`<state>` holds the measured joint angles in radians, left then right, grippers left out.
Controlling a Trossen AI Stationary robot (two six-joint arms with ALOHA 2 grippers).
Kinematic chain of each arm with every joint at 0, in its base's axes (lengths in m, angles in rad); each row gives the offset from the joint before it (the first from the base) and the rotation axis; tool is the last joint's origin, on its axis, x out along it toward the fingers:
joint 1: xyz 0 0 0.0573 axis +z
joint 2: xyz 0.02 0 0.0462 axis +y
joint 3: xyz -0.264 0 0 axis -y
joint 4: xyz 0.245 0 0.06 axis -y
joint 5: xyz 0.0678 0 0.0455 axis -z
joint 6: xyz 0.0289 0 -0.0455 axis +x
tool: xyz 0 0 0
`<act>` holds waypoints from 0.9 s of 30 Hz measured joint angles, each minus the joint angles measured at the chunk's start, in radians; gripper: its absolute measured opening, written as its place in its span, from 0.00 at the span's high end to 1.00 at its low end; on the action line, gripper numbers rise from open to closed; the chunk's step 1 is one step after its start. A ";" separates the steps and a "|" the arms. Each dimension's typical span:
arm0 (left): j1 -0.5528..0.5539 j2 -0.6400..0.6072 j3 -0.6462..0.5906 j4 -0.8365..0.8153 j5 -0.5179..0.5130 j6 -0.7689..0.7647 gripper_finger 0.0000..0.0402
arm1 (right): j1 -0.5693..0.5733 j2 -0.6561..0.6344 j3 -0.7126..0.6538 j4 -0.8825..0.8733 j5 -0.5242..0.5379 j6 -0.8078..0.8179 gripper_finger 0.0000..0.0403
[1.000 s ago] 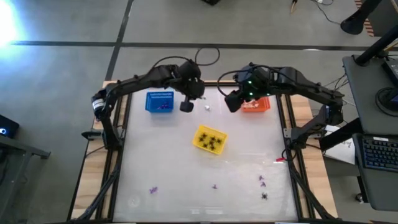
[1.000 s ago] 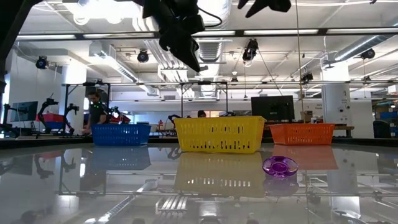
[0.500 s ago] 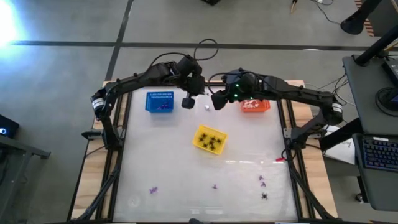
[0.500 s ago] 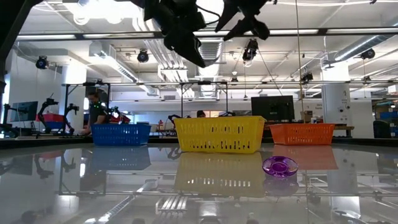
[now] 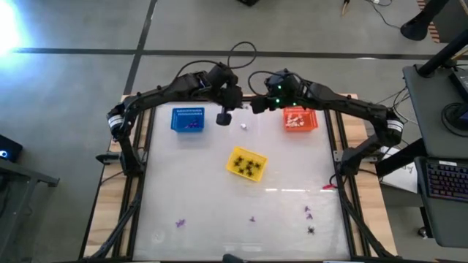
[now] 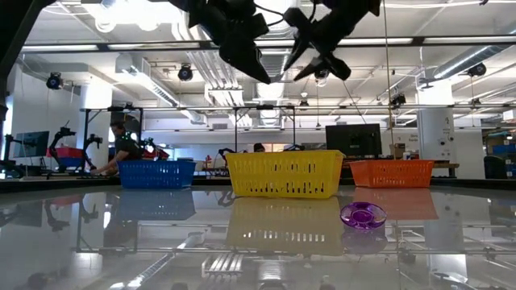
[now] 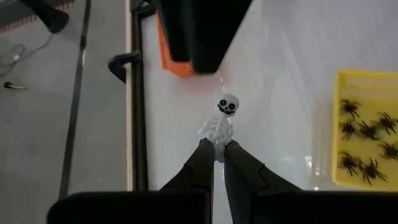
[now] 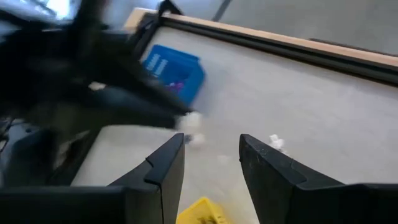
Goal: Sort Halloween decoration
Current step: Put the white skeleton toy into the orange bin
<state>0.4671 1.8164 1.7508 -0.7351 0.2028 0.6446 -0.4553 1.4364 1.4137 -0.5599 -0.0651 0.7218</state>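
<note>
My left gripper [image 7: 215,153] hangs above the table's far middle, shut on a small white skeleton [image 7: 221,119]; in the high view it [image 5: 221,117] sits between the blue basket [image 5: 188,119] and the orange basket [image 5: 300,120]. My right gripper [image 5: 257,107] stands open just to its right, fingers [image 8: 166,167] apart, facing the skeleton [image 8: 189,121]. A white bit [image 5: 243,126] lies on the table below them. The yellow basket [image 5: 246,164] holds black spiders [image 7: 364,140]. Purple bits [image 5: 179,223] and a black spider [image 5: 312,230] lie near the front edge. My left gripper pinches the skeleton's lower end [image 7: 217,138] between its two fingertips. The fingers slant down from the table's left. The skeleton sticks out beyond the tips, its head [image 7: 227,104] farthest from them, lifted clear of the table.
The orange basket holds white bits. A purple piece [image 6: 363,214] lies in the low view's foreground. My right arm's dark body [image 7: 199,31] stands close in front of the left gripper. The middle of the table between the yellow basket and the front edge is bare but for a small purple bit.
My right gripper has come down and swung toward the table's left and far edge, up to the left gripper and the skeleton, rolling somewhat on the way; it has stayed open. My left gripper has kept the skeleton almost in place.
</note>
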 joint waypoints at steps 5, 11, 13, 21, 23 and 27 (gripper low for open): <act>0.011 0.000 0.000 0.064 -0.001 -0.036 1.00 | -0.031 0.000 -0.040 0.072 -0.080 0.006 0.64; 0.021 0.000 0.000 0.091 -0.011 -0.051 1.00 | -0.041 0.000 -0.066 0.161 -0.123 0.004 0.64; 0.021 0.002 0.000 0.092 -0.014 -0.052 1.00 | -0.042 0.000 -0.066 0.164 -0.127 0.003 0.64; 0.021 0.011 0.000 0.106 -0.012 -0.051 1.00 | -0.055 0.000 -0.086 0.177 -0.126 0.002 0.66; 0.021 0.011 0.000 0.110 -0.010 -0.051 1.00 | -0.057 0.000 -0.092 0.177 -0.122 0.007 0.67; 0.021 0.012 0.000 0.113 -0.009 -0.049 1.00 | -0.063 0.000 -0.100 0.198 -0.118 0.013 0.71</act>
<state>0.4881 1.8282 1.7508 -0.6222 0.1934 0.5961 -0.5180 1.4364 1.3136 -0.3616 -0.1830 0.7348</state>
